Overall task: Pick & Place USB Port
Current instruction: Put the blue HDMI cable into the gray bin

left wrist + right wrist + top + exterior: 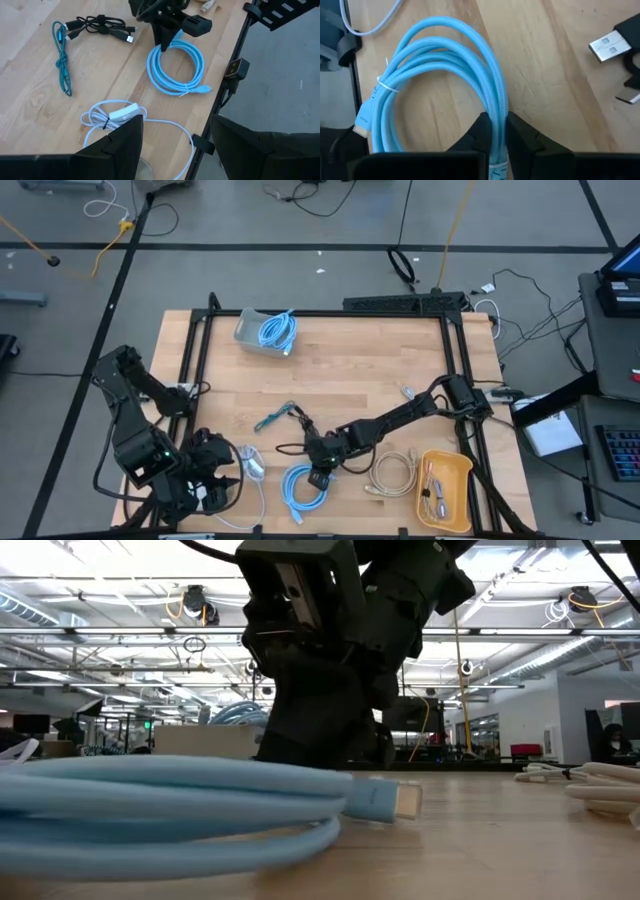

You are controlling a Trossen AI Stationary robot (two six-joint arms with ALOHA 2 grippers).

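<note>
A light blue coiled cable (300,490) lies flat on the wooden table near its near edge; a white tie (385,86) binds it and its plug (385,801) rests on the wood. My right gripper (320,470) stands over the coil's rim and is shut on it. The right wrist view shows the coil (440,65) ahead of that gripper (496,120). My left gripper (222,485) waits open at the near left corner, over a white cable (117,114). My right gripper pinches the coil's bundled strands (496,107) between its two fingers (481,129), on the side of the loop opposite the tie and plug. The fingers come from above, pointing down, and lie across the strands. The coil (170,802) still lies on the table.
A black USB cable (102,25) and a teal braided cable (61,55) lie behind the coil. A beige cable (395,470) and a yellow tray (460,470) sit to its right. A grey bin (250,332) holding a blue cable stands at the far edge.
</note>
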